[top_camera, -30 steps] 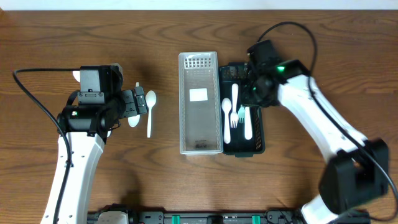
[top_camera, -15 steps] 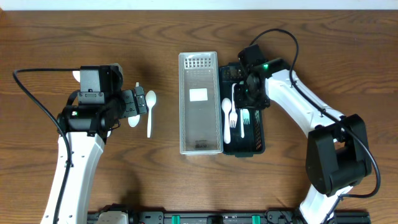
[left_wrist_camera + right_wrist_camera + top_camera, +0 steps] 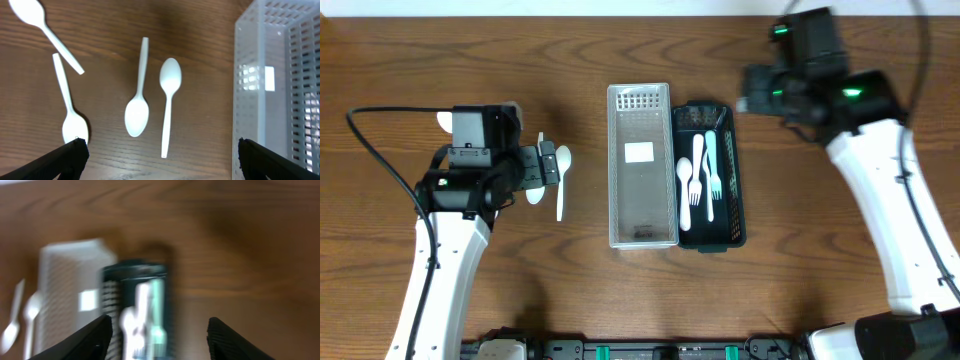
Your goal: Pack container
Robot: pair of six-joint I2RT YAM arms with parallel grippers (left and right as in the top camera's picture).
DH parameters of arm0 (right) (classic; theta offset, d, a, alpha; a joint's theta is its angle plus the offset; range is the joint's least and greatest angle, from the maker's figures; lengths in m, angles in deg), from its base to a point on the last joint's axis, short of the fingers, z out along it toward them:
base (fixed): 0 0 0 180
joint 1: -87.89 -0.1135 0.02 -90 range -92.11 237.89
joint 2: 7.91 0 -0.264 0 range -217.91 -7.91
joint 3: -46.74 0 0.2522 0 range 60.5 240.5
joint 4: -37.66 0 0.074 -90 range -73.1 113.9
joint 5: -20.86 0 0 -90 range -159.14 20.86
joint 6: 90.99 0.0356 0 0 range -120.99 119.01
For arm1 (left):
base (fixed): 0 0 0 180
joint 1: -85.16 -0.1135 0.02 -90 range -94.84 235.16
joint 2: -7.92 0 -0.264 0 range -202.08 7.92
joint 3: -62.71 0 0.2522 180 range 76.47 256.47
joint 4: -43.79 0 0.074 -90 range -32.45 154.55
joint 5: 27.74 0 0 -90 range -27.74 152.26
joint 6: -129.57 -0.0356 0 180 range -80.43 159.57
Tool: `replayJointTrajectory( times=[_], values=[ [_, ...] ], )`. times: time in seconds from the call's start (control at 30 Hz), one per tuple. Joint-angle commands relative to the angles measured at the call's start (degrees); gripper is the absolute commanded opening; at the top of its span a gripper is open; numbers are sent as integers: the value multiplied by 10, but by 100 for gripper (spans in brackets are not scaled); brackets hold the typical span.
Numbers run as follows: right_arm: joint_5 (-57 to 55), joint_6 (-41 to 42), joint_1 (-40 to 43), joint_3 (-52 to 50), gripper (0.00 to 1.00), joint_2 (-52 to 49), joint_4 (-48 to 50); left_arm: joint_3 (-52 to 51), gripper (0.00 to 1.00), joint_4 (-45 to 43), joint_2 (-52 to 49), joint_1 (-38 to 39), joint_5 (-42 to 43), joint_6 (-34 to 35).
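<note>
A white perforated container [image 3: 613, 170] stands mid-table with a black container [image 3: 738, 200] against its right side. In the black one lie a white spoon [image 3: 684, 190], a white fork [image 3: 697, 165] and a pale green fork [image 3: 712, 165]. Several white spoons [image 3: 170, 100] lie on the wood left of the white container [image 3: 240, 100]. My left gripper [image 3: 160, 155] hangs open over them, holding nothing. My right gripper [image 3: 159, 330] is open and empty, raised behind the black container [image 3: 107, 295]; its view is blurred.
Brown wooden table [image 3: 820, 260]. One spoon [image 3: 561, 180] lies just right of the left gripper [image 3: 542, 165], with another spoon bowl [image 3: 444, 121] behind the left arm. The right arm's wrist [image 3: 800, 60] is at the back right.
The right gripper has opened, risen from the black container and swung to the back right, leaving the pale green fork inside. The left arm has not moved.
</note>
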Motion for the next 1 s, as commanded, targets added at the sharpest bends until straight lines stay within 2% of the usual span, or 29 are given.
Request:
replayJointTrajectory(
  times=[0.0,0.1,0.27,0.6,0.97],
  values=[
    [-35,-5,72,-4,68,-21,-15,12,98,-1,-23,21,-19,-16],
    [-31,-26,124,-5,72,-45,-20,12,98,-6,-62,33,-21,-16],
    [-31,-46,163,-5,72,-96,-19,12,98,-38,-138,35,-21,-16],
    [-31,-59,167,-5,72,-187,-17,12,99,-104,-257,35,-20,-16],
    [-29,-58,165,-5,72,-200,-17,12,98,-126,-309,47,-21,-28]
  ],
)
